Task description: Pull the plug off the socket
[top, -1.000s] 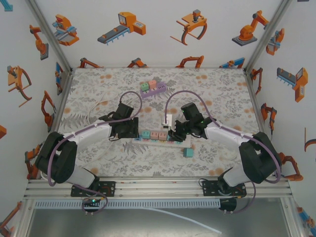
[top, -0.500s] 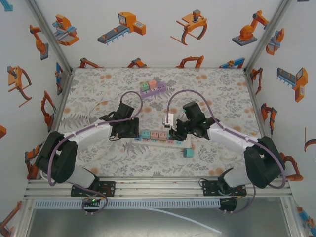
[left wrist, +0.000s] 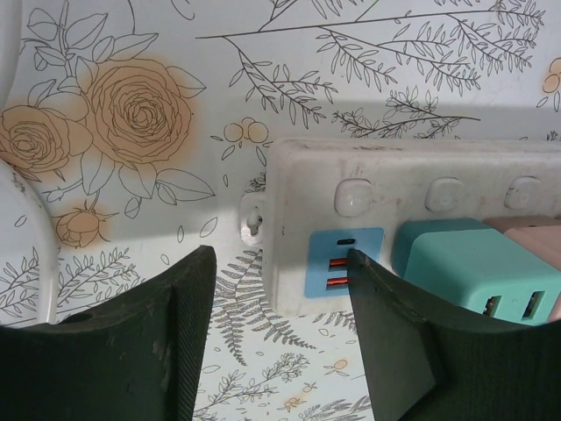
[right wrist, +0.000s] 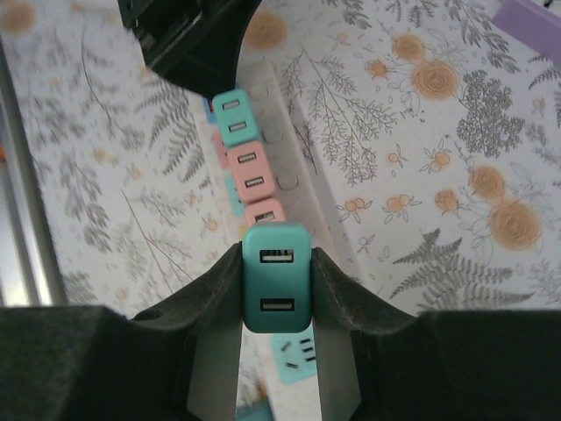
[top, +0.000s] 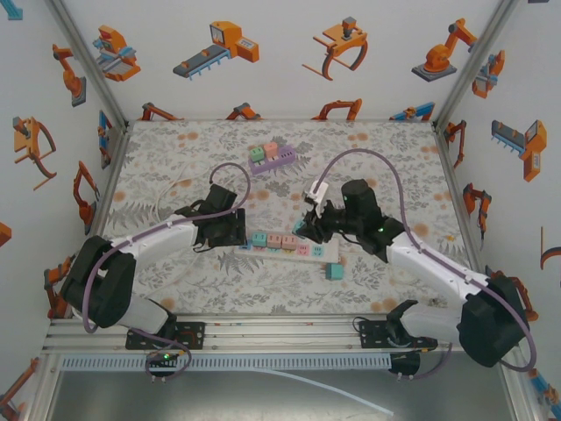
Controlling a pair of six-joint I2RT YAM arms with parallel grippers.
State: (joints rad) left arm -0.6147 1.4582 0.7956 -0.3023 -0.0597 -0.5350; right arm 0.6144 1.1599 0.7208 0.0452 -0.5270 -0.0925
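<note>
A white power strip lies on the flowered table, and it also runs up the middle of the right wrist view. My right gripper is shut on a teal plug with two USB slots, held clear above the strip. Below it is a bare light-blue socket. One teal plug and two pink plugs stay seated in the strip. My left gripper stands open astride the strip's left end. Its right finger is by the blue USB panel; its left finger is apart from the strip.
A purple strip with several plugs sits at the back of the table. A loose teal block lies in front of the white strip's right end. A thin white cable curls at the left. Patterned walls enclose the table.
My right gripper has risen with the teal plug, which has come off the strip. The left arm has hardly moved.
</note>
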